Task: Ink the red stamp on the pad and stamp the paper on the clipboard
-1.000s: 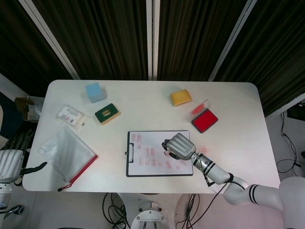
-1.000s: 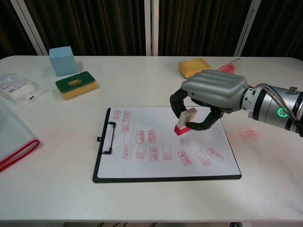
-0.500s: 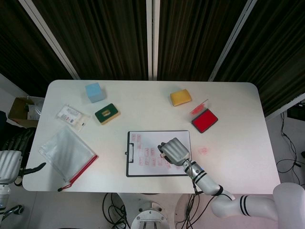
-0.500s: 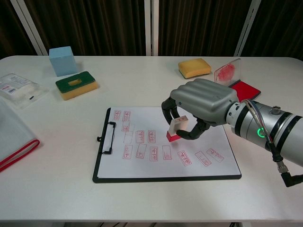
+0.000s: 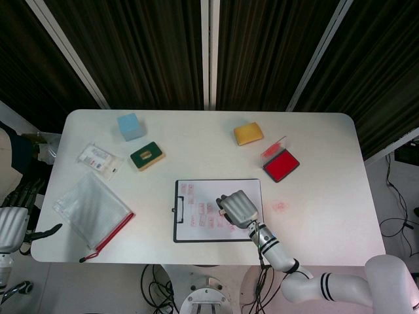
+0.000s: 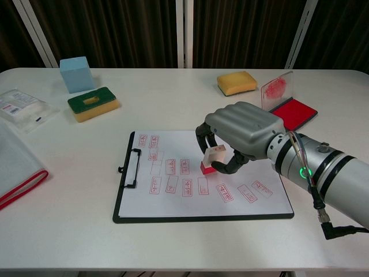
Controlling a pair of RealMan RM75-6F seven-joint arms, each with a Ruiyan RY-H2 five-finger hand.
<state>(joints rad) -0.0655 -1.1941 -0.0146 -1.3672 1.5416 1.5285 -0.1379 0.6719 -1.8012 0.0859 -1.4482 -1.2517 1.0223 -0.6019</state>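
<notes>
Chest view: right hand (image 6: 242,134) pinches the stamp (image 6: 212,159), tilted, red face low over the paper (image 6: 173,150) mid-clipboard (image 6: 202,218) near the tabletop's front edge, by a blank spot among prints; left hand (image 5: 13,222) off the left edge, apparently empty.

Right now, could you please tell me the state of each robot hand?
Left robot hand: beside the table, holding nothing; open.
Right robot hand: closed on the red stamp, over the paper.
</notes>
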